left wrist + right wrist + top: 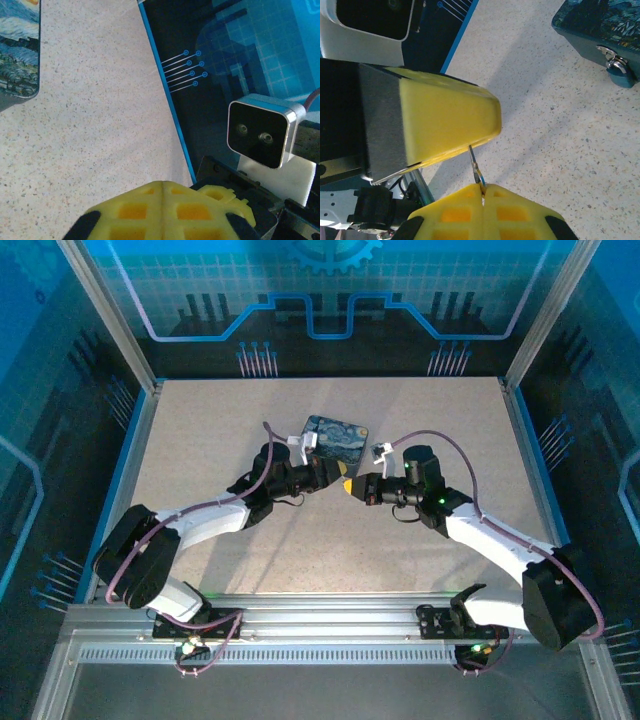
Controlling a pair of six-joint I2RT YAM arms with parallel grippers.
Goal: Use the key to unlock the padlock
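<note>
Right gripper (482, 190): fingers clamped on key (474, 167), whose blade projects past the tips.
Left gripper (162, 186): pressed closed, nothing seen between its pads, just ahead-left of the key tip.
Padlock (619, 70): farther ahead-right, on the front hasp of the box (592, 22), well apart from the key.

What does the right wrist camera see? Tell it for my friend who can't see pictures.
The right end effector, shut, pinches the thin key, whose tip reaches up to the yellow left end effector. At top right, the small padlock hangs on the starry-print box, which sits on the speckled table.
</note>
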